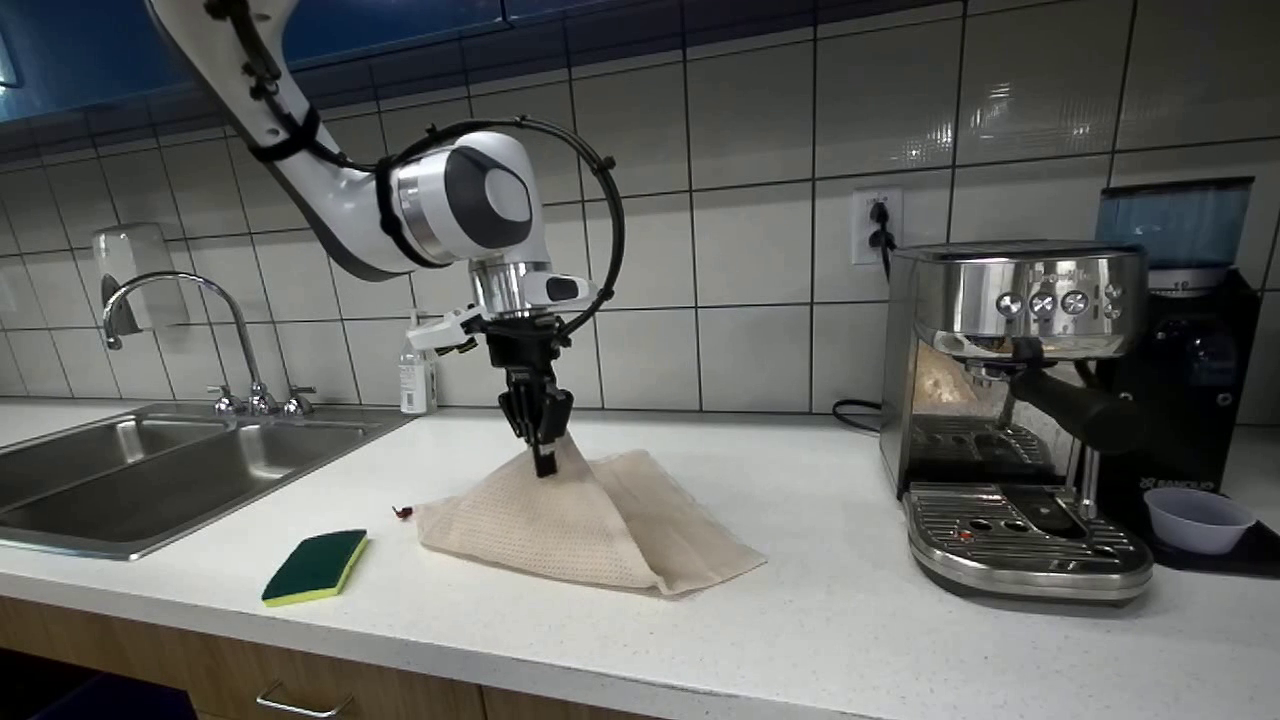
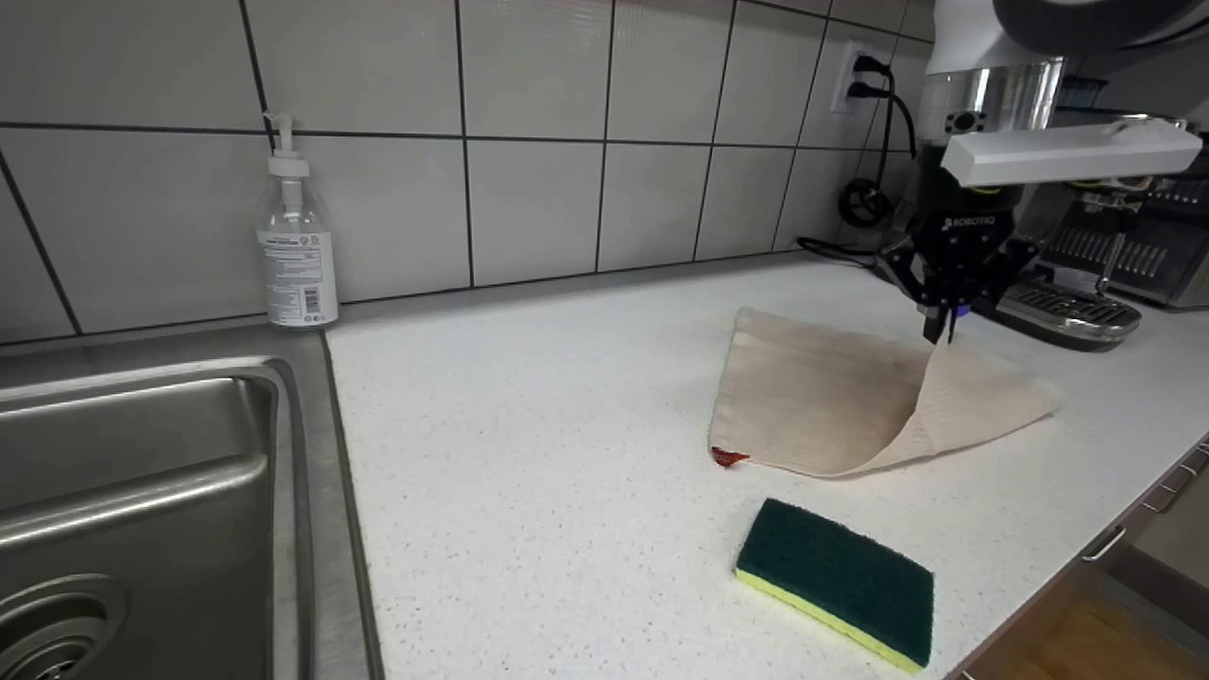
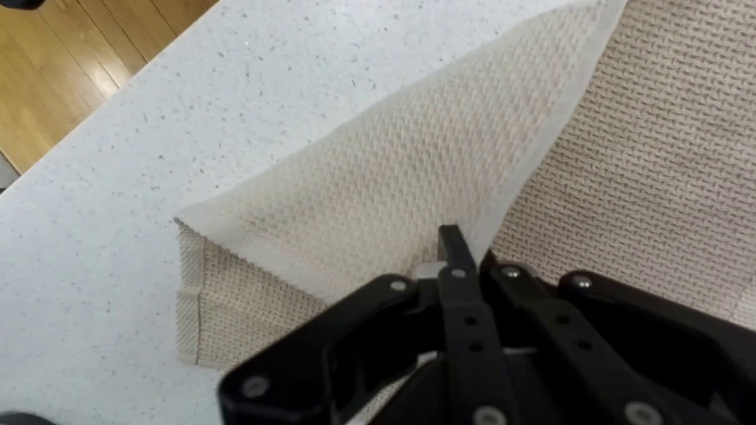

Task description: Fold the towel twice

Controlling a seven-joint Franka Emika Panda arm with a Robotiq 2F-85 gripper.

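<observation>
Clearly, the tool (image 3: pixel 473 257) is clamped on the towel (image 1: pixel 585 540); a pale hem is seen running into it in the wrist view, near what looks like a corner, tip hidden; a peak is held up, cloth sloping away from it; the rest is spread on the counter (image 2: pixel 548 406), darker weave showing on either side of the flap. First fold is judged to be in hand, unfinished; whether any doubled layer lies underneath cannot be told. For a clean result the pinch should be carried low and slowly toward the opposite side, slack kept so the bottom layer is not dragged; since one spot only is gripped, sagging and a skewed landing are to be expected, so edges should be matched before release and the flap smoothed after; the second fold is then best made on a squared stack.

Next out, a red tag (image 2: pixel 729 457) is seen at a flat corner, usable as an alignment mark; the sponge (image 1: pixel 315 567) lies near the towel, not touching; it should be kept out of the sweep. Farther off, the sink (image 2: pixel 307 406) and pump bottle (image 2: pixel 297 269) are placed to one side, the espresso machine (image 1: pixel 970 420) to the other, towel between; no hindrance is expected from these.
</observation>
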